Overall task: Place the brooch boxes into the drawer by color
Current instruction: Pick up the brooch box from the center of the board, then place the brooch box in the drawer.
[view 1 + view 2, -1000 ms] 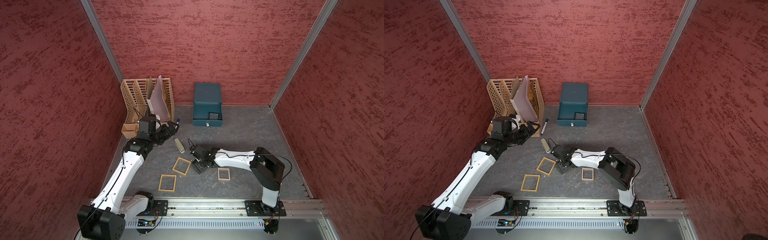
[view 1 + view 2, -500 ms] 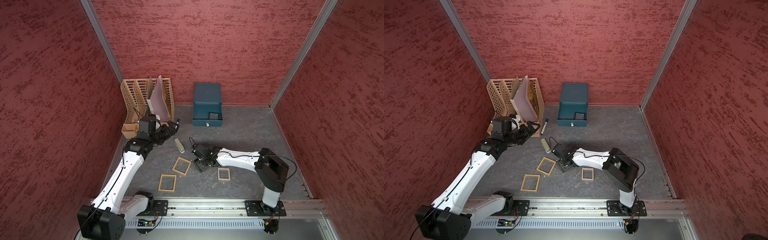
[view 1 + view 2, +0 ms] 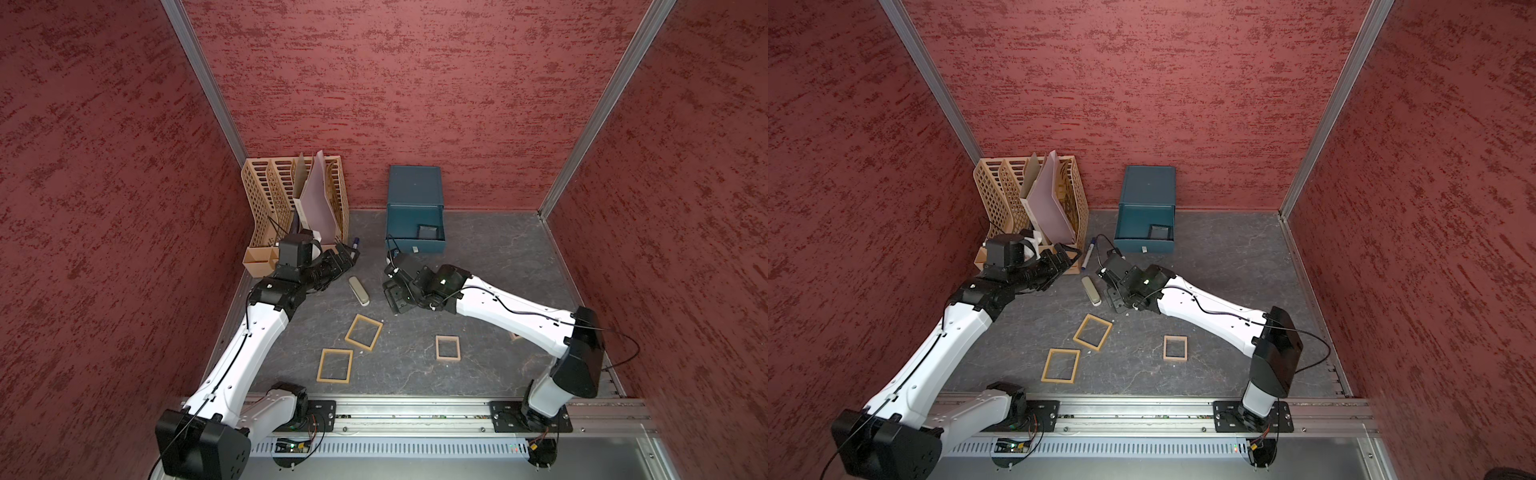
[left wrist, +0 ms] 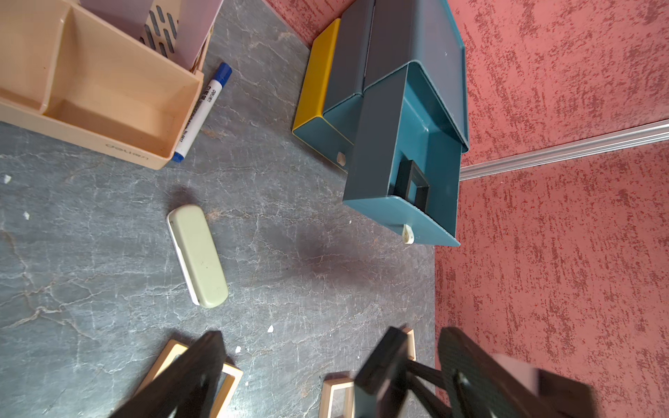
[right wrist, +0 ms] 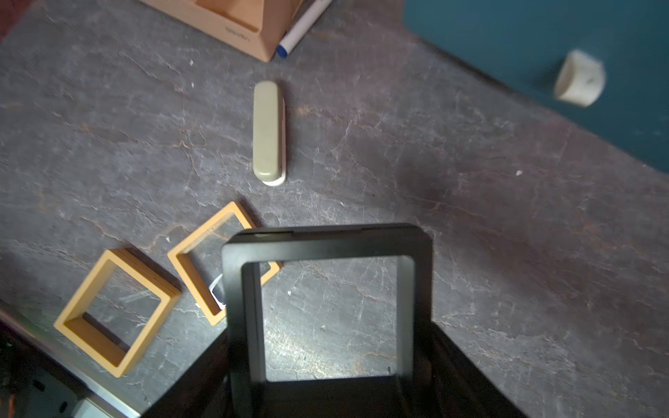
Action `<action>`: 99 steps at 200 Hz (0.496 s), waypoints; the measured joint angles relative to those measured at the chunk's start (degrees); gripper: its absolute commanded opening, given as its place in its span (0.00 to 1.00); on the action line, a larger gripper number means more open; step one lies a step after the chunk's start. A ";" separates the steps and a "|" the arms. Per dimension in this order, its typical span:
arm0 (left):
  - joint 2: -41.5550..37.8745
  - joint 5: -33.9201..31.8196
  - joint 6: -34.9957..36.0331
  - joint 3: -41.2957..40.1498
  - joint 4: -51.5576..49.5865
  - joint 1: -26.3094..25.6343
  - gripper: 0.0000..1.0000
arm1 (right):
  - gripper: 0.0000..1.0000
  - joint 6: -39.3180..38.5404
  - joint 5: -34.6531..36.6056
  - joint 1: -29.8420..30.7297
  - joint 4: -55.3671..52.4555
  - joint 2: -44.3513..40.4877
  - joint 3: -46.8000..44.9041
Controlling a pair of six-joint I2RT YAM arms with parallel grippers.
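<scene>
Red walls (image 3: 415, 83) hemmed the tabletop (image 3: 519, 249). Right fingers (image 5: 463, 372) clamped a black box (image 5: 325, 242) by its rim; it looked light, stiff, slippery. Left fingers (image 4: 188, 372) stood apart.

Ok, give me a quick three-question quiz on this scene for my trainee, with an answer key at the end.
1. True or false: the left gripper holds a brooch box.
2. How many tan brooch boxes lie on the table? A two, B three, C four.
3. Fill in: the held box in the right gripper and the stored box in the open drawer are both ___.
Key: 1 false, its jaws are open and empty. 2 C. 3 black.
</scene>
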 measured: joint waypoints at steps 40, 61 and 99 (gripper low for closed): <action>-0.02 0.07 -0.04 -0.11 0.02 0.00 0.97 | 0.65 1.14 0.46 -1.66 -5.27 0.28 7.74; -0.02 0.09 -0.04 -0.11 0.02 0.00 0.96 | 0.65 1.29 0.48 -2.67 -7.41 0.63 11.23; -0.02 0.11 -0.11 -0.11 0.42 -0.07 0.96 | 0.64 1.42 0.46 -4.15 -10.64 1.77 16.41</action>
